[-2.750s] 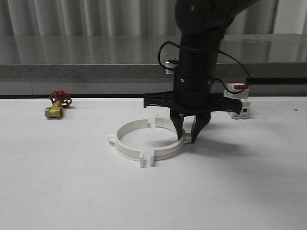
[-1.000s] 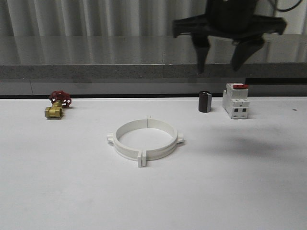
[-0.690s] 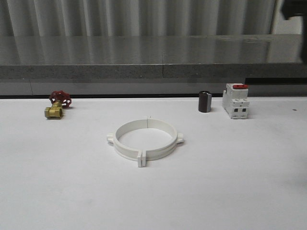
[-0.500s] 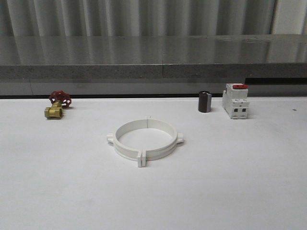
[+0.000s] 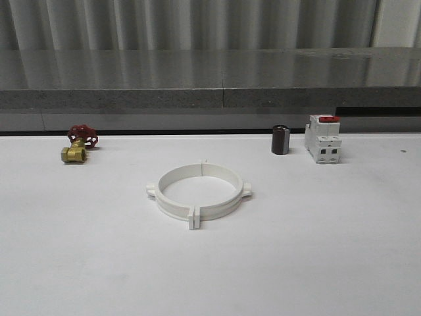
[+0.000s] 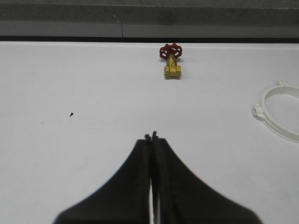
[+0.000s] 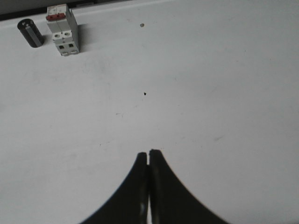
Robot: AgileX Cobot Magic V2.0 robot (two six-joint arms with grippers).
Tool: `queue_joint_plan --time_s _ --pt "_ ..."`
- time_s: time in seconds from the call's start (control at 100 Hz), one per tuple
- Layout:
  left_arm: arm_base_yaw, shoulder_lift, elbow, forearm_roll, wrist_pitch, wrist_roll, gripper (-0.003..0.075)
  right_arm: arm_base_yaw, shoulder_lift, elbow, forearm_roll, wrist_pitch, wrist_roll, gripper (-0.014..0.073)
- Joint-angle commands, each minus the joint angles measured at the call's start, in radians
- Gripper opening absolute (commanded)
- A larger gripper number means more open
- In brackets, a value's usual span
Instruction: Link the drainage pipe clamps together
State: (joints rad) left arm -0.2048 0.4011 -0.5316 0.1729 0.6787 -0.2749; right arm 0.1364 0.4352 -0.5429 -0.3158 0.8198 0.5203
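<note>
Bench (image 5: 316,250): white, matte surface, backed by a grey stone-look ledge and a corrugated metal wall.

Drainage pipe clamps (image 5: 199,191): two white plastic half-bands, lying flat near the middle of the bench. Their end tabs meet at the near side and at the far side, so the pair reads as one closed ring. A small lug projects outward at each side of the ring. Nothing touches them. In the left wrist view one arc of the ring (image 6: 280,112) with a lug shows at the picture's edge.

Gate valve (image 5: 79,145): brass body with red handwheel, lying toward the robot's left at the back of the bench, well apart from the ring; also seen in the left wrist view (image 6: 171,60).

Black cylinder (image 5: 281,139): small, upright, at the back of the bench toward the right; also seen in the right wrist view (image 7: 31,32).

Circuit breaker (image 5: 323,139): white, blocky, red switch on top, just beside the black cylinder, not touching; also seen in the right wrist view (image 7: 62,29).

Left pincer (image 6: 152,138): black fingers pressed together, holding nothing, above bare bench and apart from the valve and ring.

Right pincer (image 7: 148,154): black fingers closed tip to tip, empty, above bare bench, well apart from the breaker and cylinder.
</note>
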Motion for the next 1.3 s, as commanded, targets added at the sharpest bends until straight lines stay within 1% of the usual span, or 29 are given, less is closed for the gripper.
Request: queue_joint_plan --time_s 0.0,0.51,0.6,0.68,0.78,0.86,0.98,1.05,1.13,1.24,1.29 --pt "0.004 0.009 -0.027 0.007 -0.072 -0.001 -0.002 -0.008 -0.012 -0.021 -0.036 -0.049 -0.011 -0.0117" --pt "0.004 0.009 -0.027 0.007 -0.072 -0.001 -0.002 -0.008 -0.012 -0.021 -0.036 -0.047 -0.011 -0.0117" --pt "0.004 0.009 -0.027 0.007 -0.072 -0.001 -0.002 -0.008 -0.012 -0.017 -0.039 -0.07 -0.013 -0.0117" --pt "0.004 0.009 -0.027 0.007 -0.072 -0.001 -0.002 -0.012 -0.029 0.01 -0.041 -0.126 -0.031 -0.0117" --pt "0.004 0.009 -0.027 0.007 -0.073 -0.001 -0.002 -0.042 -0.082 0.082 -0.018 -0.223 -0.075 -0.0117" --pt "0.004 0.009 -0.027 0.007 -0.073 -0.001 -0.002 -0.092 -0.145 0.147 0.063 -0.304 -0.147 -0.0117" --pt "0.004 0.009 -0.027 0.007 -0.073 -0.001 -0.002 -0.168 -0.248 0.259 0.221 -0.448 -0.342 -0.0117" --pt "0.004 0.009 -0.027 0.007 -0.073 -0.001 -0.002 -0.192 -0.299 0.327 0.284 -0.523 -0.411 -0.0117" --pt "0.004 0.009 -0.027 0.007 -0.073 -0.001 -0.002 -0.199 -0.365 0.402 0.307 -0.585 -0.423 -0.0117" --pt "0.004 0.009 -0.027 0.007 -0.073 -0.001 -0.002 -0.196 -0.469 0.481 0.316 -0.632 -0.423 -0.0117" --pt "0.004 0.009 -0.027 0.007 -0.073 -0.001 -0.002 -0.194 -0.467 0.511 0.323 -0.671 -0.423 -0.0117"
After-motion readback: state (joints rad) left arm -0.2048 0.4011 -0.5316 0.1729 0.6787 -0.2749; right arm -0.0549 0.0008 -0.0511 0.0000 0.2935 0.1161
